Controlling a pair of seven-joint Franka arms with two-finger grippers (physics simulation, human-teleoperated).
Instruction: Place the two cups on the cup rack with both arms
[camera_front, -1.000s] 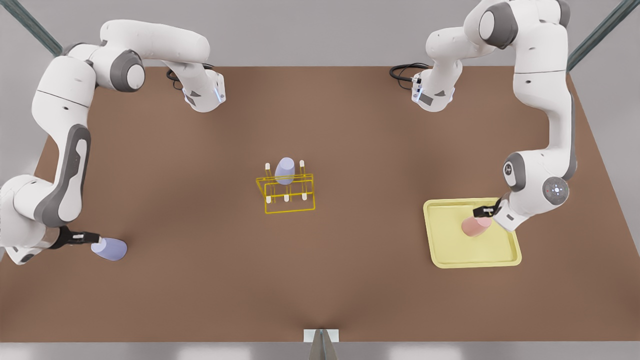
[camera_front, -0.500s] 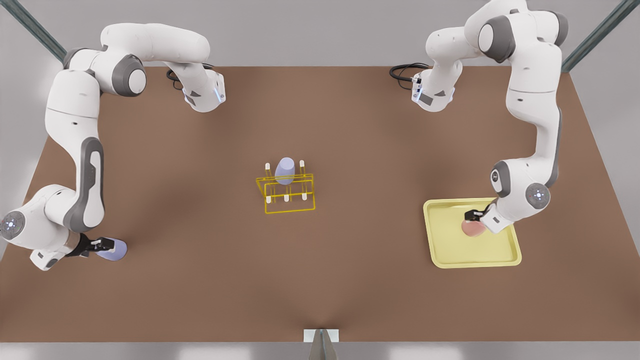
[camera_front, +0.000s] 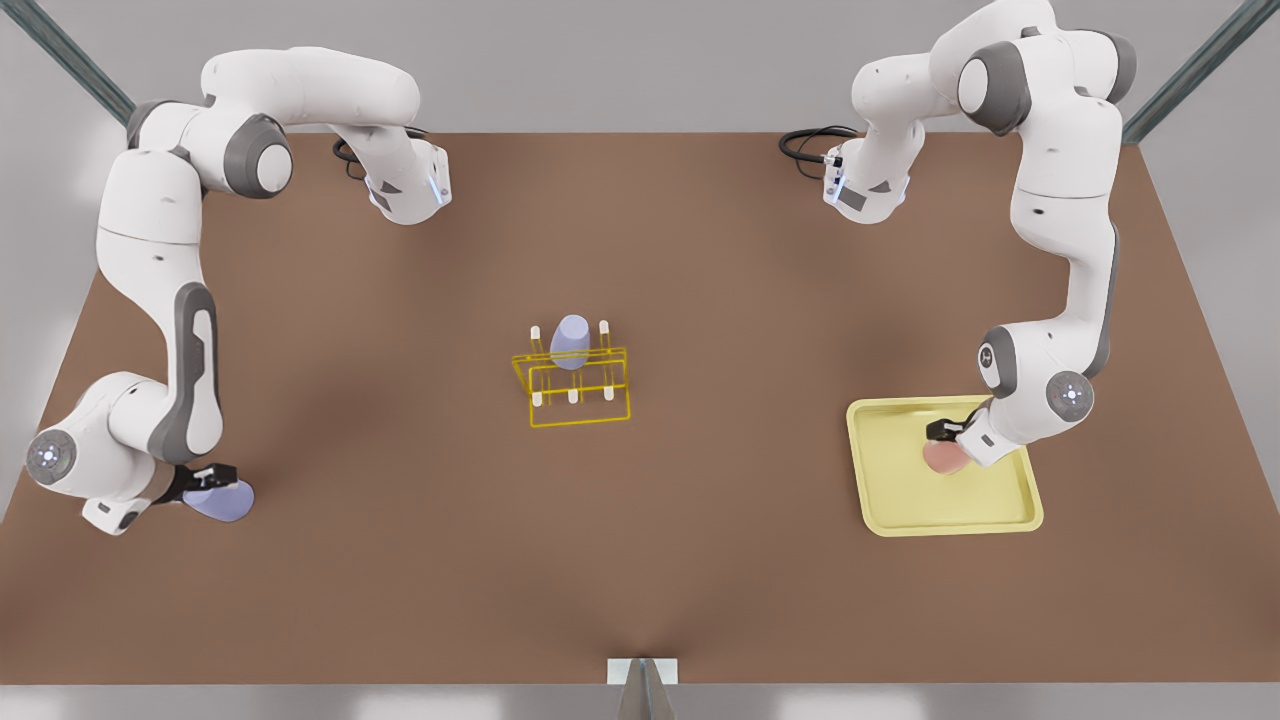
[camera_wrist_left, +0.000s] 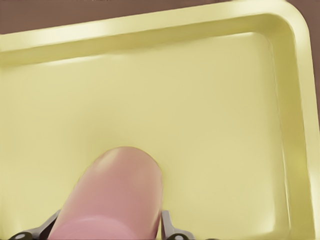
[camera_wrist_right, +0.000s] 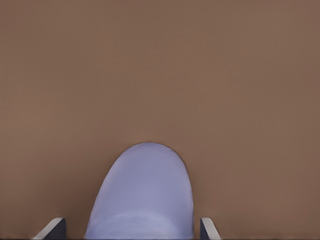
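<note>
While neither grasp is confirmed:
Done: one lavender cup (camera_front: 570, 341) sits on cup rack (camera_front: 572, 388).
Left gripper (camera_front: 944, 432): fingers straddle pink cup (camera_wrist_left: 114, 195), tray (camera_front: 1000, 515); clamping unclear.
Right gripper (camera_front: 208, 473): parted around lavender-blue cup (camera_wrist_right: 142, 195), desk's near corner.
Left: lift, rack both.

We find the left gripper (camera_front: 938, 432) low over the table's near right corner region in the front view, its fingers (camera_wrist_left: 167, 222) spread either side of the pink cup (camera_wrist_left: 115, 195). The right gripper (camera_front: 205, 476) sits low by the table's near left edge, fingers (camera_wrist_right: 207, 227) apart beside the lavender cup (camera_wrist_right: 145, 192). Both arms are bent down steeply.
</note>
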